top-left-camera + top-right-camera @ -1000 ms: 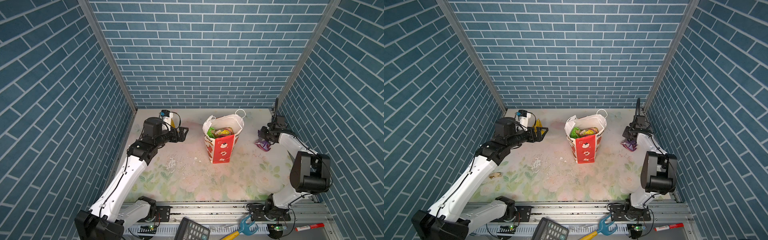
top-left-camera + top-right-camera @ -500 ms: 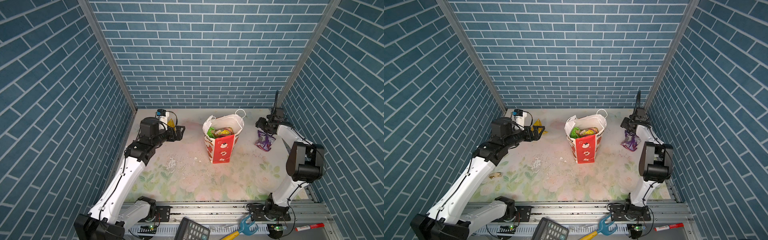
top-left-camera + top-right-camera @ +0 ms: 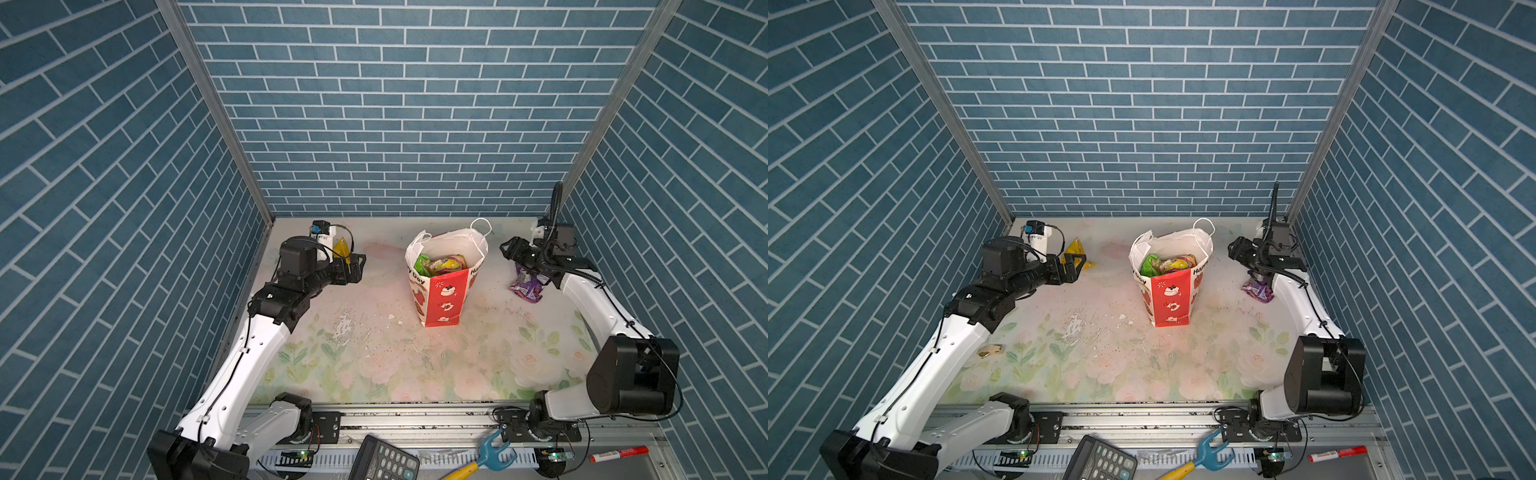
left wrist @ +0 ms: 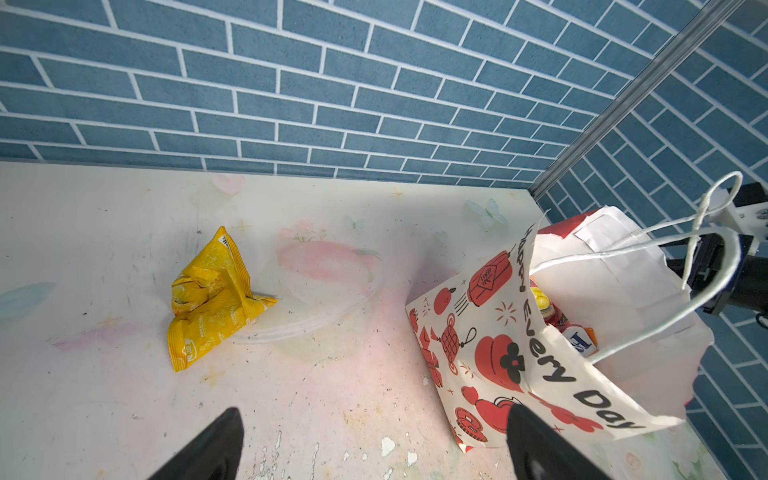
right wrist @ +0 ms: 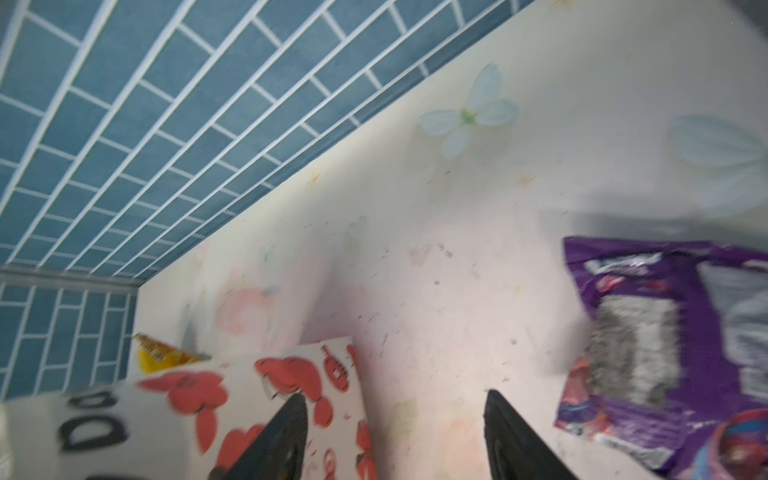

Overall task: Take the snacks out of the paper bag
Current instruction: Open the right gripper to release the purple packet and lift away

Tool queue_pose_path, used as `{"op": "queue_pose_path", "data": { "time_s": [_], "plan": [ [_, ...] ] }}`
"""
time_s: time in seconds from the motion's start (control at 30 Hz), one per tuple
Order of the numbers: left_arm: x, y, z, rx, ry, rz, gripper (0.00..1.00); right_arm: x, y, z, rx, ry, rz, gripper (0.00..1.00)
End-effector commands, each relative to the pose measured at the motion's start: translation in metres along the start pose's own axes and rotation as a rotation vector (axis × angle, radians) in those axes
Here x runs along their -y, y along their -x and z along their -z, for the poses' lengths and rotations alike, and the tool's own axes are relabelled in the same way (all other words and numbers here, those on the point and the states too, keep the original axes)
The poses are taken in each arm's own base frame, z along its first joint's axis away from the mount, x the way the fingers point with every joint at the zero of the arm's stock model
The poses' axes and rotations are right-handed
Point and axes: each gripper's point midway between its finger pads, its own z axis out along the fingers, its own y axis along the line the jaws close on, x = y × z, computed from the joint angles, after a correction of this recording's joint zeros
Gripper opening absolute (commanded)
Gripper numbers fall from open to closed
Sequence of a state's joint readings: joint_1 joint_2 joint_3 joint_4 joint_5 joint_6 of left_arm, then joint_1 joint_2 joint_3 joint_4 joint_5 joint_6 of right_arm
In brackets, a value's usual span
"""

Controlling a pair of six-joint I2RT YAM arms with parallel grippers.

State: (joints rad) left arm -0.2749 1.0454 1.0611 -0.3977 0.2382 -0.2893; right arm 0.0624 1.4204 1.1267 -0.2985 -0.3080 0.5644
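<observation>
Since the paper bag [image 3: 442, 299] stands upright on the worktop [image 3: 374, 365] with its top open, I see snacks [image 3: 440, 264] inside it in both top views. A purple packet [image 3: 527, 286] lies out near my right pincer [image 3: 507, 250]. In the left wrist view my left pincer [image 4: 374, 415] is wide apart and empty, near the yellow packet [image 4: 212, 303]. The right wrist view is blurry, but those jaws look apart, empty.

Tall white-and-red paper carrier bag [image 3: 442, 291] stands upright mid-bench [image 3: 374, 365], mouth open upward, white cord handles [image 4: 665, 249] looping at the rim. Crumpled yellow foil packet [image 4: 212, 299] sits back-left, purple foil packet [image 3: 527, 286] right. Front's wide open.
</observation>
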Motion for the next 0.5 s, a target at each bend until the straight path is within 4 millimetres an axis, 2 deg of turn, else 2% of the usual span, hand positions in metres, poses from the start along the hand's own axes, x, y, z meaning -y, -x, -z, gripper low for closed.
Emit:
{"op": "queue_pose_path", "data": {
  "time_s": [0.0,0.07,0.23,0.37,0.47],
  "plan": [
    [-0.005,0.002,0.006,0.034,0.025,-0.024,1.00,-0.052,0.000,0.022,0.025,0.156,-0.009,0.68],
    [-0.009,0.002,0.008,0.034,0.048,-0.033,0.99,-0.069,-0.001,0.034,0.009,0.215,-0.008,0.68],
    [-0.010,0.002,0.010,0.036,0.055,-0.040,1.00,-0.094,-0.006,0.058,0.010,0.267,0.001,0.67],
    [-0.003,0.002,0.009,0.032,0.014,-0.031,1.00,-0.108,-0.024,0.052,-0.040,0.288,0.006,0.65],
    [-0.001,0.002,0.008,0.023,0.005,-0.030,1.00,-0.102,-0.035,0.037,-0.075,0.243,0.005,0.64]
  ]
}}
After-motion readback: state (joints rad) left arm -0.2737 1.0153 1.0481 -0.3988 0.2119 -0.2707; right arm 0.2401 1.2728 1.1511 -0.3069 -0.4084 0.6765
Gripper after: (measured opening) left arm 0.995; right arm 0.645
